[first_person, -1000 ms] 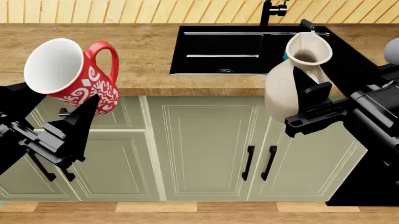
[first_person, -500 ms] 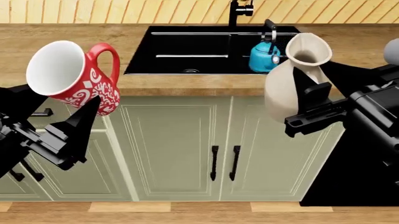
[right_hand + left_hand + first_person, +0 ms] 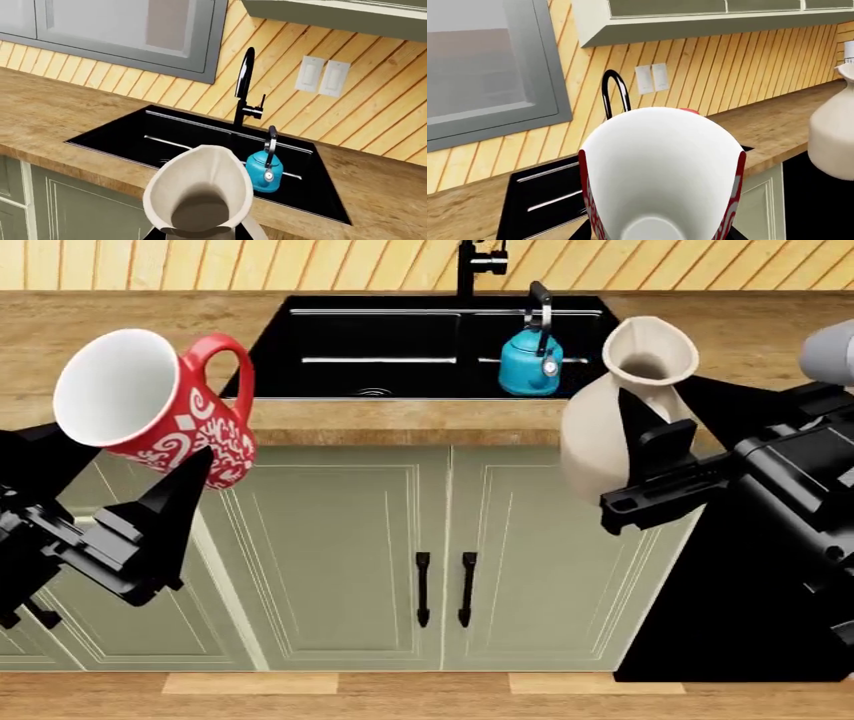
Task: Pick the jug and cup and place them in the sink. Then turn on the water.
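Ceramic throughout — we treat both vessels as rigid, smooth-surfaced and breakable. We hold the cup (image 3: pixel 154 405) tilted in the left pincer (image 3: pixel 140 525), clamped at its lower body, out in front of the cabinets and short of the table (image 3: pixel 120 350). The right pincer (image 3: pixel 654 465) is clamped on the jug (image 3: pixel 621 415) at its belly, upright, just before the table edge. The sink (image 3: pixel 387 335) lies ahead — a blue kettle (image 3: pixel 531 360) stands in its right basin. Lower gently.

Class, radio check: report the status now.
Left end effector holds cup; right end effector holds jug. Both short of sink. Blue kettle occupies right basin.
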